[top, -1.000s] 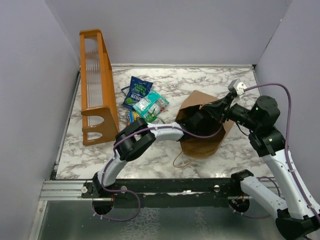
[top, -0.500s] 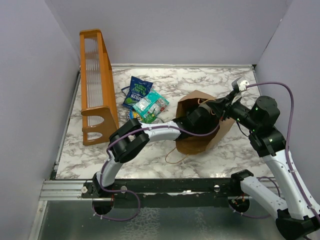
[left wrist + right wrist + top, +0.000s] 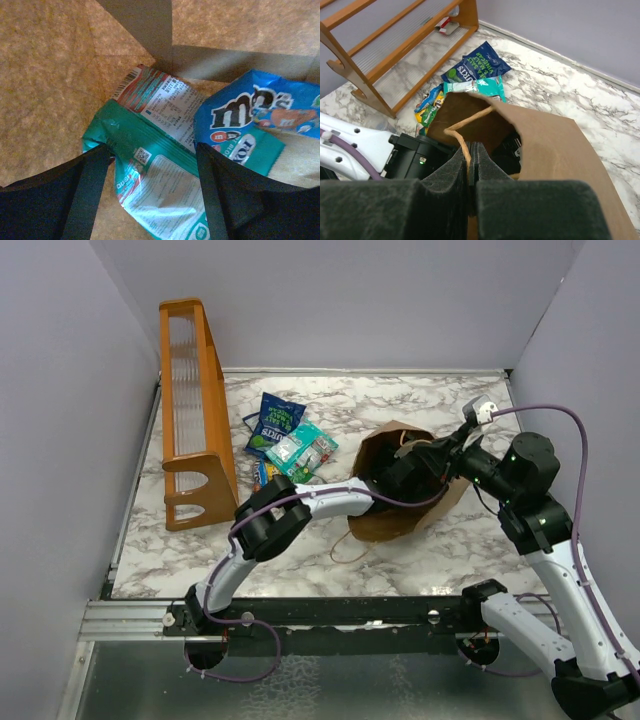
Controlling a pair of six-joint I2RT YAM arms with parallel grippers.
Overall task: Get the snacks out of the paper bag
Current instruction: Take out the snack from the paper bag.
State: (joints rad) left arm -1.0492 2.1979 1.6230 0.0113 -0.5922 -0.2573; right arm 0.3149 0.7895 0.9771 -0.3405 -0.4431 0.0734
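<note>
Our right gripper (image 3: 471, 165) is pressed together on the paper bag's cord handle, and it holds the mouth open toward the left arm. Our left gripper (image 3: 150, 200) is deep inside the bag. Its fingers are spread, one on each side of a teal packet (image 3: 150, 165) that lies on the bag's inner paper, and they do not pinch it yet. A blue M&M's packet (image 3: 260, 107) lies touching it.

So at least two snacks are left inside. Outside, on the marble table (image 3: 450, 400), between the bag and the orange rack (image 3: 195, 410), we count at least four already out, among them a dark blue pouch (image 3: 275, 422), a teal-and-white pouch (image 3: 303, 448) and a small yellow-edged packet (image 3: 266, 473). We judge the task to be a little past halfway.
</note>
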